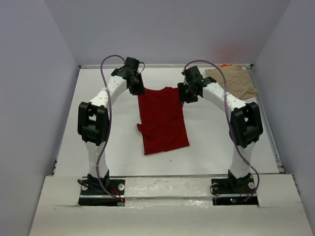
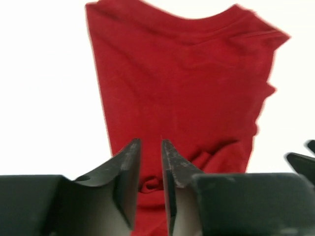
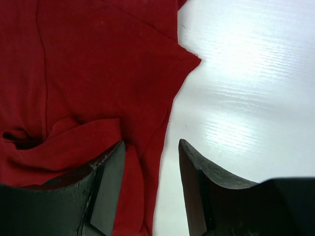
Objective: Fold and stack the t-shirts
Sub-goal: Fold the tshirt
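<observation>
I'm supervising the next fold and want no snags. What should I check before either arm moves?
1. Left gripper free of cloth: ok, jaws slightly parted, nothing pinched.
2. Right gripper open: ok, astride the shirt's edge.
3. Red shirt lying flat: not ok, bunched fold near both grippers.
4. Tan shirt away from the work area: ok, far right corner.
5. Orange fabric shape: cannot tell, only a sliver shows.
</observation>
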